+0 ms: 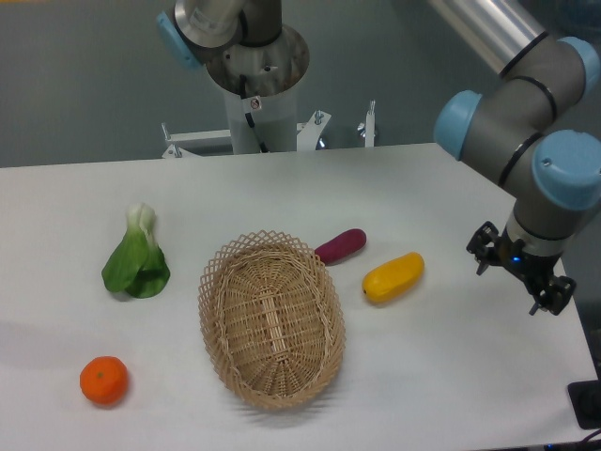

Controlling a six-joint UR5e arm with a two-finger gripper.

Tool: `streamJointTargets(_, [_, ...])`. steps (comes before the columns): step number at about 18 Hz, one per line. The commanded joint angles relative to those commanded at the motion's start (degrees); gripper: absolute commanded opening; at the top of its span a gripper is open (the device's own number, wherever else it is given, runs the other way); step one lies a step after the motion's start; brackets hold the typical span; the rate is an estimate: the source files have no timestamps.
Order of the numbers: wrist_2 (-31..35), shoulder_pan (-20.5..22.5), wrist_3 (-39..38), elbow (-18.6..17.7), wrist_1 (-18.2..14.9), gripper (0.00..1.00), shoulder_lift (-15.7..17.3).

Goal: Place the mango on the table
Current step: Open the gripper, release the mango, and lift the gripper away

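The mango [393, 277], yellow-orange and oblong, lies on the white table [441, 376] just right of the wicker basket. My gripper [519, 272] hangs above the table's right edge, well to the right of the mango and apart from it. Its two black fingers stand spread apart with nothing between them.
An oval woven wicker basket [271, 319] sits mid-table with nothing in it. A purple sweet potato [340, 245] lies at its upper right, close to the mango. A green bok choy [137, 258] is at the left and a small orange [103, 380] at the front left. The arm's base [255, 85] stands behind the table.
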Motion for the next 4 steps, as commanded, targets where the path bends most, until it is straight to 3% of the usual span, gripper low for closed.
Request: streamJointTargets(4, [0.09, 0.35, 0.00, 0.18, -0.09, 1.00, -0.27])
